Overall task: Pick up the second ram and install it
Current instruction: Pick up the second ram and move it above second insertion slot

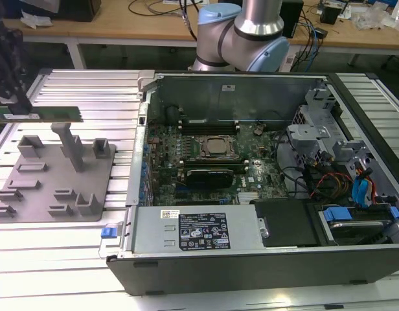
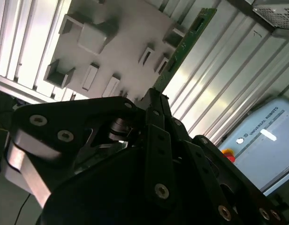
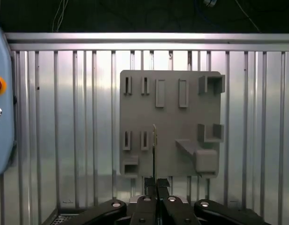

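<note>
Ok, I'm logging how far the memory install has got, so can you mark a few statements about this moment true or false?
1. The gripper is shut on the green RAM stick. True.
2. The RAM stick sits in a motherboard slot. False: it is held over the gray fixture plate, outside the case.
3. The computer case lies open, its motherboard exposed. True.
4. The fixture plate lies inside the case. False: it lies on the ribbed metal table, to the exterior view's left of the case.

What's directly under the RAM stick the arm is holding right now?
Under the second ram, held in the end effector, lies the grey slotted fixture plate on the ribbed metal table. The end effector covers the stick's gripped end.
</note>
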Robot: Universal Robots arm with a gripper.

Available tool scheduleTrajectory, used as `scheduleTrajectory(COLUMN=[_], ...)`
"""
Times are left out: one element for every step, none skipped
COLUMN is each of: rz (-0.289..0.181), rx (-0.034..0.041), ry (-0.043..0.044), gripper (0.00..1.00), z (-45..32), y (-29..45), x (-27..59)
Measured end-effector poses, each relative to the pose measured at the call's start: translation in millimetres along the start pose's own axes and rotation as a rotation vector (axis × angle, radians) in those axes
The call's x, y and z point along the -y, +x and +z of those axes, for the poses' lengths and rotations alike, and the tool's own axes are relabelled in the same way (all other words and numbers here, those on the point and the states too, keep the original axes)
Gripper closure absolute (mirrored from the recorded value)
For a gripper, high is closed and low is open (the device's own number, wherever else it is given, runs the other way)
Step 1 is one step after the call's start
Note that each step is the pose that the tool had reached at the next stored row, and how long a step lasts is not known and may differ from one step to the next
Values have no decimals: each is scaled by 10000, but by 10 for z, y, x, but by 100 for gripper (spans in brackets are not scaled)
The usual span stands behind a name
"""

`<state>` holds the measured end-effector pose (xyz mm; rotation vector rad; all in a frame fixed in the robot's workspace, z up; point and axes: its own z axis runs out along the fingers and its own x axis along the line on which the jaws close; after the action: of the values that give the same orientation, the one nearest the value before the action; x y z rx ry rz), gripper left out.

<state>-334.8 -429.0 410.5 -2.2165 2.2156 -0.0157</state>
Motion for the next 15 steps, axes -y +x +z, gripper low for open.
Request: scheduleTrajectory(rz=[0,-1,0,1,-1,1,0,-1,1,-1,1,-1,1,-2,0], rx=[-1,-1,-1,-2,0,-1,0,0,-1,0,-2,-1,-1,-2,0], ry=[-1,-1,-1,-2,0,-1,0,-1,-1,-2,-4,-5,-10,-12,-13], gripper=[91,91,91,91,91,91,91,91,91,91,91,91,91,91,91], z=[0,2,3,3,5,6,8,8,9,11,12,14,15,16,18], y=[0,0,0,0,0,0,0,1,0,1,0,1,0,1,1], x=[94,211,265,310,414,541,620,700,793,890,1000,1125,1220,1307,1358])
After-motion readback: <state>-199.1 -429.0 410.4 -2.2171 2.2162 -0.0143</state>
